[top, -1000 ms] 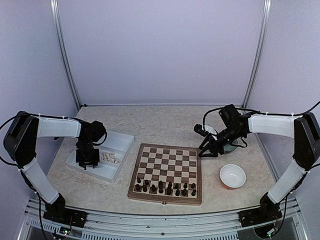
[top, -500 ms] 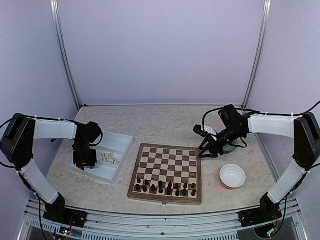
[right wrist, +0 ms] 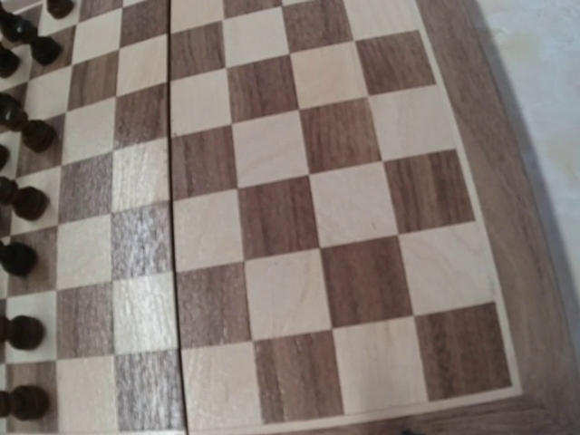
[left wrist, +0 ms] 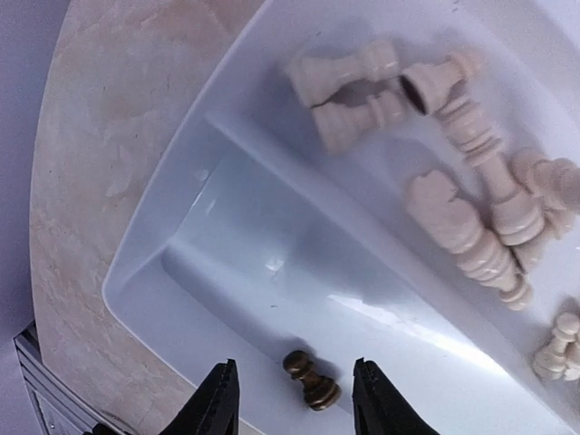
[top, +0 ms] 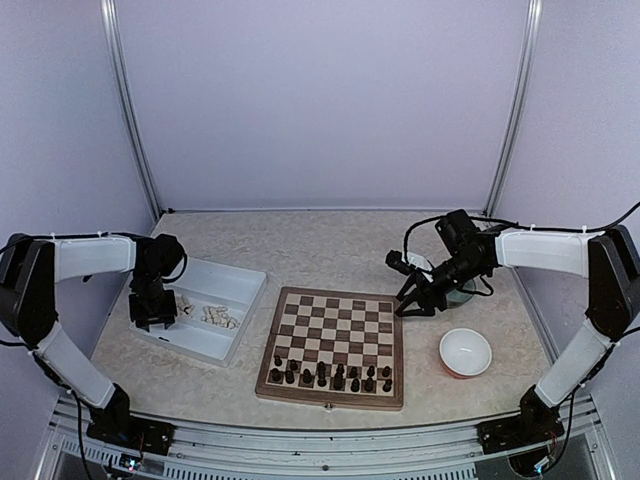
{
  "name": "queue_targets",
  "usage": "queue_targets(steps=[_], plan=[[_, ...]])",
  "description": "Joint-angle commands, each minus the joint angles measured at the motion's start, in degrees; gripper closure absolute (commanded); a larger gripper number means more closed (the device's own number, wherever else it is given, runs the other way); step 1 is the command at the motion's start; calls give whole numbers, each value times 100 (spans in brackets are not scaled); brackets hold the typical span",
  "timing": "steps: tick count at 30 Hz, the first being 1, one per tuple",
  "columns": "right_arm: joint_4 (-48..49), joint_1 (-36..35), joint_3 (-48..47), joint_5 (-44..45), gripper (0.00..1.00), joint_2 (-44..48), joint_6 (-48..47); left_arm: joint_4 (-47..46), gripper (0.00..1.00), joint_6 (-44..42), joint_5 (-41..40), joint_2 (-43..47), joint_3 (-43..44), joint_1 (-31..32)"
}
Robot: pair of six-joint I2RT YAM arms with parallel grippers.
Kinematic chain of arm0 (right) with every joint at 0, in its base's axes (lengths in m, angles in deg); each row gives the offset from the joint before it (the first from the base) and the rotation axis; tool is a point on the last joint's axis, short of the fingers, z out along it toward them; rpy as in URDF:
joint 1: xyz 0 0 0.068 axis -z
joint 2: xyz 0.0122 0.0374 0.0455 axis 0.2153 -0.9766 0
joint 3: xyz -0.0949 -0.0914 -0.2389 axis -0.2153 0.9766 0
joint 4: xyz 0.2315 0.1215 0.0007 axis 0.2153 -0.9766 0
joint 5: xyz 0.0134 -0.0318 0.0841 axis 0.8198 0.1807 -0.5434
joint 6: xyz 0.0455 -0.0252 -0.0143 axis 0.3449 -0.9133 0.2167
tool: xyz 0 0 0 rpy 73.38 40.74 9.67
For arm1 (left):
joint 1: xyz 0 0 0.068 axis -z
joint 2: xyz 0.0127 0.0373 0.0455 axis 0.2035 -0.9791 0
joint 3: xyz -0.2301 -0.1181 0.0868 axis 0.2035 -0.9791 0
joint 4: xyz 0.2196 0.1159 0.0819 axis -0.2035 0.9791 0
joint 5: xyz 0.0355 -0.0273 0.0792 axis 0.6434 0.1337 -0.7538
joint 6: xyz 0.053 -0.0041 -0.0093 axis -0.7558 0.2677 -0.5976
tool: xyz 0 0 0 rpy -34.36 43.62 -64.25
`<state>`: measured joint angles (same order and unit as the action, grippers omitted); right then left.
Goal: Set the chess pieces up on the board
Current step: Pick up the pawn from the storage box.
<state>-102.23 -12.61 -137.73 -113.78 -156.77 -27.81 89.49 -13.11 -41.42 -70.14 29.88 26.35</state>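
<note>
The chessboard (top: 336,318) lies mid-table, with dark chess pieces (top: 330,376) standing in its two near rows. My left gripper (top: 150,318) is open, low over the front compartment of the white tray (top: 243,285). In the left wrist view a single dark pawn (left wrist: 311,379) lies on its side between the open fingers of my left gripper (left wrist: 292,410). Several cream pieces (left wrist: 471,213) lie in the neighbouring compartment, also seen from above (top: 218,316). My right gripper (top: 412,304) hovers at the board's far right edge. Its fingers do not show in the right wrist view, which shows only the board (right wrist: 299,227) and dark pieces (right wrist: 23,204).
A white bowl with an orange outside (top: 465,352) stands right of the board. A second bowl (top: 463,294) is partly hidden behind my right gripper. The tray's rim (left wrist: 154,227) is close to the table's left edge.
My left gripper has moved a little further left over the tray. The right arm has not visibly moved.
</note>
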Motion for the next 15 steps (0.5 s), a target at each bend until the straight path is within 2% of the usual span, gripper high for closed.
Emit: queue_targets(steps=[1,8,15], plan=[[-63,-79,-111,-11,50,-23,-29,-38,56,-138,435,29,-390,-177],[-67,-132,-117,22,49,-50,-35,-122,60,-235,823,-195,-653,-258],[-63,-159,-95,68,49,-40,-44,141,74,-240,1328,-364,-744,147]])
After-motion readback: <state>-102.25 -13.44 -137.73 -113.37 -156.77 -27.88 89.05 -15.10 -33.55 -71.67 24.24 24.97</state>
